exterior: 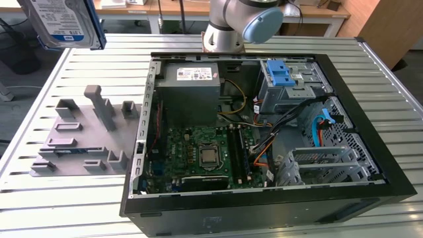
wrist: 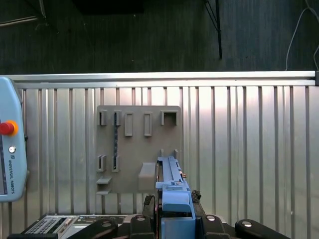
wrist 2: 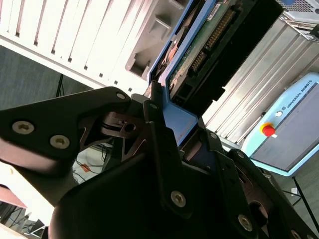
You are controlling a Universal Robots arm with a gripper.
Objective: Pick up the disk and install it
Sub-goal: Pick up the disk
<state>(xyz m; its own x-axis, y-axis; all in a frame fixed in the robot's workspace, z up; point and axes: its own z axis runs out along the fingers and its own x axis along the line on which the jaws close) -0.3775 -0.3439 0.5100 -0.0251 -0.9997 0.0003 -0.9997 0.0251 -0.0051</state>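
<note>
At the exterior view's upper left, the disk (exterior: 63,22) hangs well above the slatted metal table (exterior: 79,213), its blue-and-white label facing the camera and its blue frame showing along one edge. It is well apart from the open computer case (exterior: 264,208), which lies on its side on the table with the motherboard exposed. The gripper (wrist 2: 180,122) has its black jaws closed narrow on the end of the disk's blue carrier, seen close in the second wrist view, with the drive's green circuit board and connector pins reaching away from the fingers (wrist 2: 152,112). In the first wrist view the disk is edge-on over a grey fixture (wrist: 139,149) of slots and posts that sits flat on the table just beside the case. Inside the case, a grey drive cage (exterior: 290,91) with a blue latch (exterior: 281,74) stands near the arm's base (exterior: 228,29), next to the grey power supply (exterior: 191,87). A pale blue teach pendant (wrist 2: 294,129) lies on the table
</note>
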